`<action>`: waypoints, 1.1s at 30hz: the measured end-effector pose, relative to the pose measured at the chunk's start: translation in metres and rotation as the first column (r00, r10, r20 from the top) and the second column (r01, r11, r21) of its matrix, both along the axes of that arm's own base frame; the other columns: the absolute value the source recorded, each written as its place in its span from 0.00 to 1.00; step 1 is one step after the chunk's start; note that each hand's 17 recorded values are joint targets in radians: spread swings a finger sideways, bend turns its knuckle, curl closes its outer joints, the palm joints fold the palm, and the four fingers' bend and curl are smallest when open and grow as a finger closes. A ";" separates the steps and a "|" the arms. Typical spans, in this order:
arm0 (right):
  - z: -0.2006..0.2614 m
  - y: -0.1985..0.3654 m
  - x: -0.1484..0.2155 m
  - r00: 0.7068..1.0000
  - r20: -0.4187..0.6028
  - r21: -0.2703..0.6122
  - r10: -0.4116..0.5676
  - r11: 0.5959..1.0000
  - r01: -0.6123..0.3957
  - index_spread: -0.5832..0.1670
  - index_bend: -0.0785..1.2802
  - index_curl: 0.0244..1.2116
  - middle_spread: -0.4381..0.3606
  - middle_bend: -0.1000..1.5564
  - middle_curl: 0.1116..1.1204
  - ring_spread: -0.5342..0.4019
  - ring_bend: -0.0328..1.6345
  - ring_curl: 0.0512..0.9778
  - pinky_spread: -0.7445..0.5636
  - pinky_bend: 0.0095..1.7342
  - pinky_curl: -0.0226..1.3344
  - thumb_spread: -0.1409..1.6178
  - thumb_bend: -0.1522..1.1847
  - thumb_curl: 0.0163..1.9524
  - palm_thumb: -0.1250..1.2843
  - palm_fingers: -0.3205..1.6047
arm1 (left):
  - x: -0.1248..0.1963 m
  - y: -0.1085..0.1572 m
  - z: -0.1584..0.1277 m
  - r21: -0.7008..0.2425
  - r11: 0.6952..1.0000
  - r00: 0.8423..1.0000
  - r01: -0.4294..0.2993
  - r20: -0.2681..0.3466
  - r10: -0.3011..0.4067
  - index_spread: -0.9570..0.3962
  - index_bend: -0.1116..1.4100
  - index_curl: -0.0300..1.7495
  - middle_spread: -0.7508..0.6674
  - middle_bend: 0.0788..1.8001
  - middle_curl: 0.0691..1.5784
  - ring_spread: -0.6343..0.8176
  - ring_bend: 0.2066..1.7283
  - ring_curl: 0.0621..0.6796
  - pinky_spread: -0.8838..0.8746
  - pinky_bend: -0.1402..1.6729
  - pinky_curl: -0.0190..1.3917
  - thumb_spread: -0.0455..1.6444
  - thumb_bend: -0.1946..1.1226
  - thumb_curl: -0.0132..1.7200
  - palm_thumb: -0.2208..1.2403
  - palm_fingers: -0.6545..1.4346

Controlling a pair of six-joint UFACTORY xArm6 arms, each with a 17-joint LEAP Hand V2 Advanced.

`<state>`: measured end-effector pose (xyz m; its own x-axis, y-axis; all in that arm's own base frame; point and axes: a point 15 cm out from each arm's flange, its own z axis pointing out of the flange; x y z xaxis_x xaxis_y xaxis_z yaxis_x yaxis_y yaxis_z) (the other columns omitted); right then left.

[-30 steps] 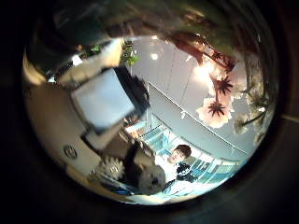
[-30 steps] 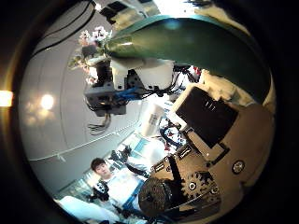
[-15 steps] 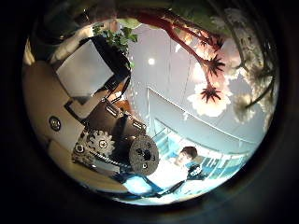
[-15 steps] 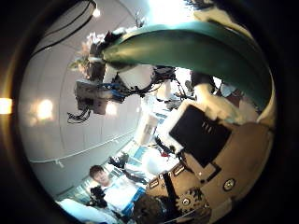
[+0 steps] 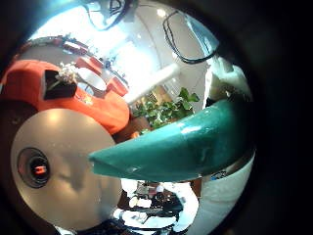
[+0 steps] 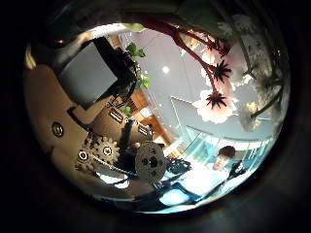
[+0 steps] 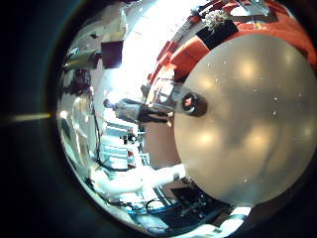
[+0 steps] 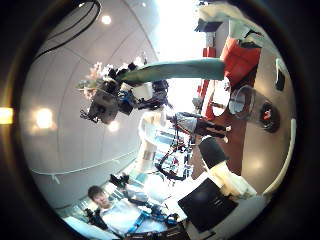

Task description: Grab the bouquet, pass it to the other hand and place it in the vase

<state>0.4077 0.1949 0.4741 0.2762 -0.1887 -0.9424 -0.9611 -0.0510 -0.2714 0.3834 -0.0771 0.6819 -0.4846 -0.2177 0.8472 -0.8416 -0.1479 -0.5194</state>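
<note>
Smooth, slightly glossy teal bouquet wrap [image 5: 181,147], matt petals [image 6: 216,102], glossy plastic and metal-geared hand [image 6: 117,146]

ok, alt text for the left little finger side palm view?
A teal tapered bouquet wrap crosses close to the palm, green leaves showing behind it. Beyond it lie a pale round table and an orange-red object.

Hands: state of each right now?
Left hand: closed on the bouquet.
Right hand: open, holding nothing.

Teal-wrapped bouquet [image 8: 172,70] with pink flowers [image 6: 218,99], held aloft.
</note>
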 end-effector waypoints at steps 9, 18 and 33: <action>-0.047 -0.038 0.018 0.990 -0.050 -0.237 -0.131 0.965 0.116 0.43 0.32 0.42 0.58 0.37 0.32 0.71 0.47 0.31 0.88 0.41 0.42 0.63 0.10 0.35 0.70 0.18 | -0.003 0.033 0.002 0.077 0.988 0.990 -0.131 0.054 0.127 0.17 0.50 0.72 0.13 0.57 0.71 0.16 0.90 0.83 0.19 0.81 0.65 0.66 0.23 0.48 0.91 0.76; -0.053 -0.058 0.023 0.984 -0.017 -0.306 -0.175 0.938 0.162 0.44 0.26 0.37 0.60 0.31 0.27 0.76 0.42 0.26 0.92 0.36 0.35 0.63 0.10 0.33 0.70 0.23 | 0.000 0.043 -0.011 0.113 0.979 0.984 -0.172 0.056 0.167 0.16 0.48 0.76 0.12 0.57 0.72 0.17 0.90 0.82 0.19 0.80 0.66 0.67 0.22 0.51 0.91 0.77; -0.059 -0.069 0.025 0.981 -0.021 -0.329 -0.194 0.928 0.176 0.44 0.20 0.33 0.61 0.24 0.24 0.77 0.36 0.22 0.94 0.31 0.29 0.63 0.10 0.31 0.71 0.28 | 0.009 0.065 -0.068 0.076 0.977 0.979 -0.200 -0.024 0.202 0.15 0.44 0.80 0.12 0.55 0.74 0.16 0.89 0.81 0.18 0.78 0.68 0.68 0.20 0.53 0.91 0.78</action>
<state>0.4326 0.1259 0.4150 0.1592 -0.5295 -0.8333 -0.9742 0.0524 -0.2194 0.3928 -0.0119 0.6138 -0.3980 -0.3694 0.8397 -0.8146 -0.2787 -0.5087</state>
